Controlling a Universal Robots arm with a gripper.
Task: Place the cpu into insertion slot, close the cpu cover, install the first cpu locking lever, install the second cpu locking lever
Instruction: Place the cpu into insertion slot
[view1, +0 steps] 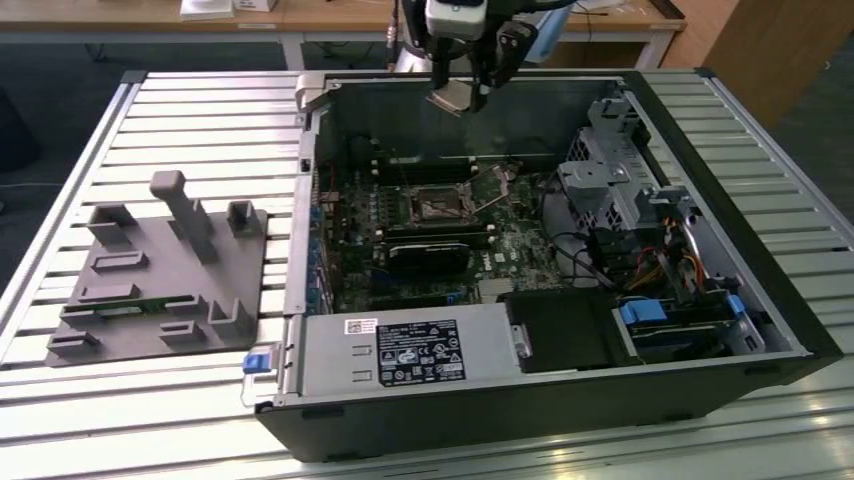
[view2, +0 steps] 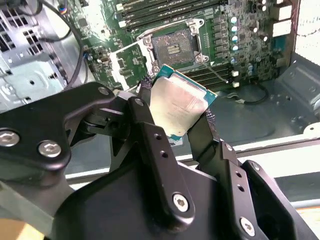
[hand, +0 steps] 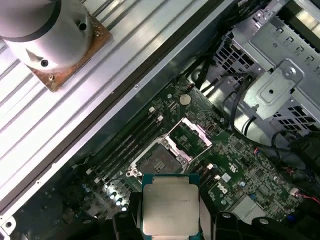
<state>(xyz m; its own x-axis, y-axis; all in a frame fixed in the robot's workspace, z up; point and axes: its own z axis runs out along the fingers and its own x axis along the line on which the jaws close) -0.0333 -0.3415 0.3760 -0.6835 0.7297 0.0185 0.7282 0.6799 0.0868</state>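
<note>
Two black fingers (view2: 150, 135) of the gripper (view2: 178, 100) clamp the flat, grey-faced square cpu (view2: 177, 107) by opposite edges above the green board (hand: 260, 172). The dark square insertion slot (view2: 173, 47) lies bare, the silvery cpu cover (hand: 192, 137) frame swung open beside it.

This looks like a robotics lab or test workshop. 1 opened PC case (view1: 534, 420) lies on its side on a slatted metal bench (view1: 200, 110), boards bare, beside a grey jig (view1: 147, 290) with upright holders. The arm's base (hand: 47, 30) sits on a plate on the bench. Its gripper (view2: 178, 102) clamps a cpu (view2: 172, 114) above the case. Wooden desks (view1: 134, 18) stand behind.
</note>
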